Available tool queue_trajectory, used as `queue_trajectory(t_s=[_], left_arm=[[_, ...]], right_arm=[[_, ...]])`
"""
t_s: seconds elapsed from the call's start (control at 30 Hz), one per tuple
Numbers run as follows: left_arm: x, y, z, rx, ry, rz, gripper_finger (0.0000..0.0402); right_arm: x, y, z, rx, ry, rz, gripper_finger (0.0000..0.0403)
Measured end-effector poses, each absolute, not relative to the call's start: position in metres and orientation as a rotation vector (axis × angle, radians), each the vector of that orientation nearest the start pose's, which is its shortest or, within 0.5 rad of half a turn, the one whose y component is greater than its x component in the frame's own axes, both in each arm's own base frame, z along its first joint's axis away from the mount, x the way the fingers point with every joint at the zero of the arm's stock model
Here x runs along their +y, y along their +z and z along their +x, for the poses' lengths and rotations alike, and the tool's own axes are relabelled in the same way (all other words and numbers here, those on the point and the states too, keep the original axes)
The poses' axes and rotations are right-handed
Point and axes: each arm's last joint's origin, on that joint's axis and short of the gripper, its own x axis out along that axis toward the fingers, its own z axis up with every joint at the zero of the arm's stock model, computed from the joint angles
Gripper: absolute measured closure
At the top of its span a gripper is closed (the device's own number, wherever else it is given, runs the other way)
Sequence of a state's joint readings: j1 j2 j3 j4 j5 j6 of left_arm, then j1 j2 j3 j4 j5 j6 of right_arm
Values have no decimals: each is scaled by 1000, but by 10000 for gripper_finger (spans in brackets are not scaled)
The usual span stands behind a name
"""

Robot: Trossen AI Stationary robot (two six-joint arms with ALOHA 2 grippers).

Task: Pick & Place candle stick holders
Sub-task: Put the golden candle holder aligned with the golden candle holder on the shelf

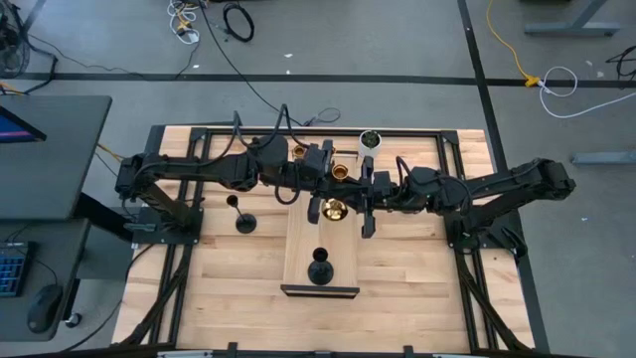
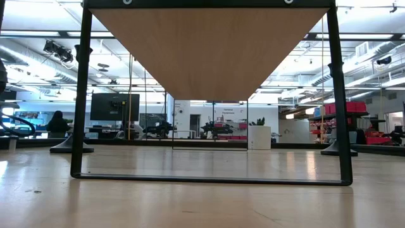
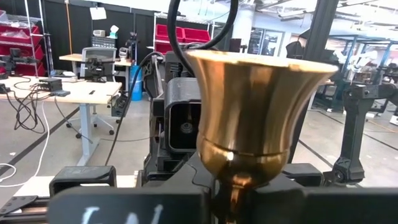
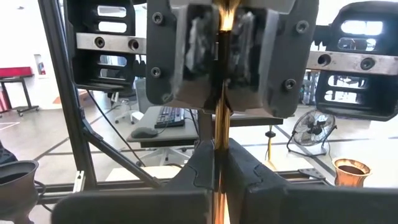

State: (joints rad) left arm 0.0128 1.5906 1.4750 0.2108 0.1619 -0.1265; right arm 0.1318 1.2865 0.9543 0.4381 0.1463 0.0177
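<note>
Both grippers meet over the middle of the table and are shut on one gold candle stick holder [image 1: 333, 209]. Its flared cup [image 3: 249, 112] fills the left wrist view. My left gripper [image 1: 323, 182] comes from the left and my right gripper [image 1: 366, 191] from the right. A black holder [image 1: 319, 268] stands on its base on the raised wooden shelf [image 1: 298, 249]. Another black holder [image 1: 243, 221] stands on the table to the shelf's left. Two more gold holders [image 1: 298, 151] [image 1: 341, 171] show at the far side. My left gripper pinches the gold holder's thin stem [image 3: 235, 193] just below the cup between its two fingers, coming level from the table's left. The fingers lie across the stem. The holder is clear of the shelf. My right gripper pinches the same stem [image 4: 219, 168] between its two fingers [image 4: 199, 177], coming level from the table's right, across the stem. The left gripper's fingers [image 4: 199, 37] close on the stem right beside it. The holder is clear of the shelf.
A small white pot with a plant [image 1: 371, 139] stands at the far edge. The low view shows the shelf's underside [image 2: 209, 50] and black frame legs [image 2: 81, 95]. A gold cup [image 4: 350, 171] and a black cup [image 4: 12, 177] show in the right wrist view.
</note>
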Motion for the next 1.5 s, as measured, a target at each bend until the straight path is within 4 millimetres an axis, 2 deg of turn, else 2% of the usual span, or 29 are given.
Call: queue_trajectory(t_s=[0.23,0.57,0.73,1.07,1.2,1.37,1.5], left_arm=[[-2,410,369,-86,-218,-109,370],[-2,420,350,-34,-232,-104,274],[-1,424,339,6,-219,-110,243],[-4,434,305,129,-214,-133,240],[-8,437,293,152,-188,-132,240],[-11,437,286,187,-130,-112,241],[-8,432,281,253,-23,-71,241]], right_arm=[[35,344,291,-105,-5,32,397],[33,351,282,-117,-17,15,398],[31,357,272,-99,-60,0,398],[23,365,242,-25,-196,-30,398],[18,357,230,-48,-220,-32,398],[10,337,213,-131,-261,3,398],[5,317,209,-170,-276,31,399]])
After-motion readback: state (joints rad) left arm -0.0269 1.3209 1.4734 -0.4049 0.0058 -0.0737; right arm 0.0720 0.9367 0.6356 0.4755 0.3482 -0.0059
